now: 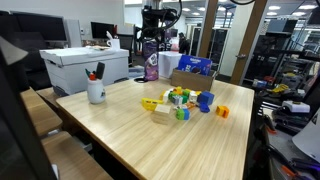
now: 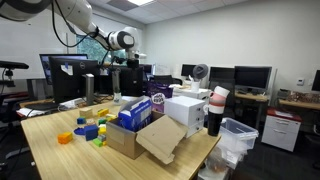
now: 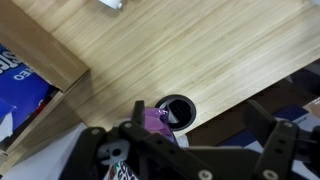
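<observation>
Above the purple bag (image 1: 151, 67), the end effector (image 1: 151, 47) hangs open, pointing down.

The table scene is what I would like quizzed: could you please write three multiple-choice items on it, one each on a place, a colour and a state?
1. Where does the white pen holder stand?
A. Inside a cardboard box.
B. On the table beside the white box.
C. On the floor.

2. What colour is the single block lying apart from the block cluster?
A. Orange.
B. Black.
C. Pink.

3. How does the gripper stand?
A. Shut on a block.
B. Shut on the pen holder.
C. Open.

Answers:
1 B: in one exterior view the pen holder sits on the wood next to the white box.
2 A: it shows orange in both exterior views.
3 C: the wrist view shows the jaws wide apart with nothing gripped.
</observation>
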You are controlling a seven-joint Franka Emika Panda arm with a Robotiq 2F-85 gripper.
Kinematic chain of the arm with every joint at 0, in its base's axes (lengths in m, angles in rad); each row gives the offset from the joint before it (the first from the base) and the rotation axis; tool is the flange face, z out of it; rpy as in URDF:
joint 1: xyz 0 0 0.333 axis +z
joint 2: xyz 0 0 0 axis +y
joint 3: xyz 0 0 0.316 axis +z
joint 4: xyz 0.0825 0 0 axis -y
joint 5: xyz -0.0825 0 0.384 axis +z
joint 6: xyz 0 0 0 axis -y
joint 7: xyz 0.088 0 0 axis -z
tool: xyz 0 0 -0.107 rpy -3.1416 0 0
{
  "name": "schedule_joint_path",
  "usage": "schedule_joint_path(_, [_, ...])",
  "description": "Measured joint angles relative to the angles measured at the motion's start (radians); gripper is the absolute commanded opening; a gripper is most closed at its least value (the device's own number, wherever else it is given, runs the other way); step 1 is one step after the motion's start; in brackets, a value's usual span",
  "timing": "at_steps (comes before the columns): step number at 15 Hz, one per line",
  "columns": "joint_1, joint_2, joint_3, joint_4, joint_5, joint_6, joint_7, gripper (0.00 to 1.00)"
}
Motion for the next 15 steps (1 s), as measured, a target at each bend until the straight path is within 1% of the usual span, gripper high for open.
schedule_joint_path(5, [0.002, 0.062, -0.019, 0.078, 0.000, 0.025, 0.225, 1.00])
schedule_joint_path(12, [0.001, 0.132, -0.068, 0.174, 0.000, 0.033, 0.541, 1.00])
schedule_joint_path(13, [0.000, 0.156, -0.092, 0.209, -0.001, 0.045, 0.666, 1.00])
schedule_joint_path(14, [-0.001, 0.161, -0.095, 0.215, -0.002, 0.047, 0.678, 1.00])
schedule_joint_path(15, [0.000, 0.166, -0.102, 0.222, -0.007, 0.052, 0.719, 1.00])
